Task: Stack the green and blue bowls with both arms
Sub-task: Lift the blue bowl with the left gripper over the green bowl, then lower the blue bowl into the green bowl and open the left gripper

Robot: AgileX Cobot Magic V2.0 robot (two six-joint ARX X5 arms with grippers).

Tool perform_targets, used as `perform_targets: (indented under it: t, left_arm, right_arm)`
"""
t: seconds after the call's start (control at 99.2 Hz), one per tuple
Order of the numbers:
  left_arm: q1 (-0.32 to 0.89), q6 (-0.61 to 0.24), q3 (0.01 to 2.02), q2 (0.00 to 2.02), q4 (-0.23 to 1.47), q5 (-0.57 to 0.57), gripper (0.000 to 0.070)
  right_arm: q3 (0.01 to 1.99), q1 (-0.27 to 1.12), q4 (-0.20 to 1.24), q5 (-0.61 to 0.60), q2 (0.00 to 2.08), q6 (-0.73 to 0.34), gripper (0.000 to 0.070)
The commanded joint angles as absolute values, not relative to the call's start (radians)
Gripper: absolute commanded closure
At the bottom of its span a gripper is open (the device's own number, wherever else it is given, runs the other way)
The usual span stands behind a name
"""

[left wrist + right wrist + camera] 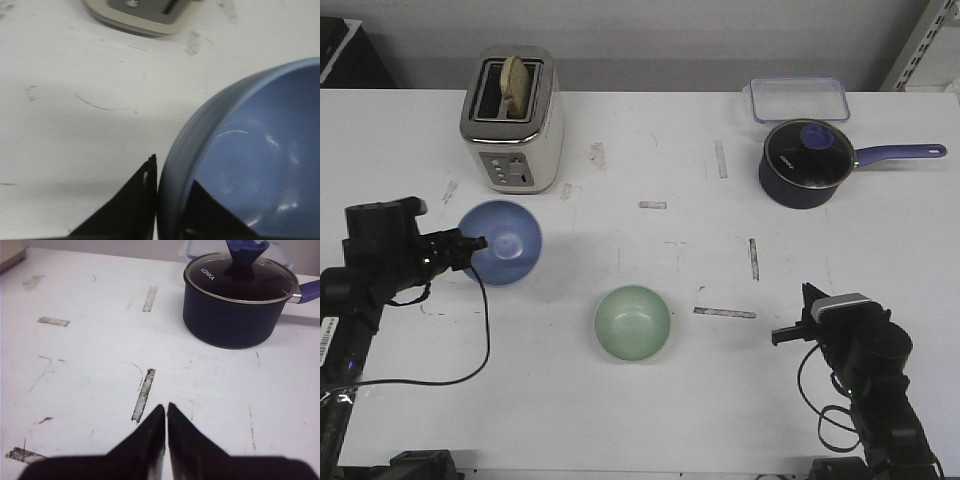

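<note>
The blue bowl [504, 240] is at the left of the table, tilted, its left rim pinched by my left gripper [475, 243]. In the left wrist view the bowl [255, 145] fills the right side, with one finger outside the wall and one inside; the gripper [172, 172] is shut on the rim. The green bowl [632, 322] sits upright on the table near the middle front, untouched. My right gripper [784, 336] is at the front right, shut and empty; in the right wrist view its tips [166, 407] are together above bare table.
A cream toaster [512, 120] with bread stands at the back left, just behind the blue bowl. A dark blue lidded saucepan [806, 165] and a clear container [799, 99] are at the back right. Tape marks [724, 313] dot the table.
</note>
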State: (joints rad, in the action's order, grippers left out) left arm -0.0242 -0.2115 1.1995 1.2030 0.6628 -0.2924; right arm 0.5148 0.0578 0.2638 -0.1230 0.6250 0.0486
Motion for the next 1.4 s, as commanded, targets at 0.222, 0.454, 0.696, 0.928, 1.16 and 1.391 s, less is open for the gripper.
perform_targets:
  t: [0.222,0.454,0.696,0.928,1.16,1.391]
  left_arm:
    - [0.363,-0.255,1.22,1.251,0.669,-0.3,0.0699]
    - [0.558,-0.256,1.22,1.361,0.637,-0.299,0.0699]
    - [0.616,-0.256,1.22,1.478,0.607,-0.295,0.0699]
    - [0.619,-0.255,1.22,1.506,0.595,-0.295,0.0699]
    - [0.622,-0.256,1.22,1.505,0.587,-0.297,0.0453]
    - [0.627,-0.256,1.246,1.504,0.576,-0.297,0.0008]
  right_arm:
    - [0.522,0.059,0.255,-0.124,0.63,0.053,0.07]
    - [0.522,0.059,0.255,-0.131,0.63,0.053,0.07]
    - [0.522,0.06,0.256,-0.131,0.63,0.053,0.07]
    - [0.522,0.06,0.255,-0.131,0.63,0.053,0.07]
    - [0.522,0.06,0.255,-0.131,0.63,0.053,0.07]
    - [0.522,0.06,0.255,-0.131,0.63,0.053,0.07]
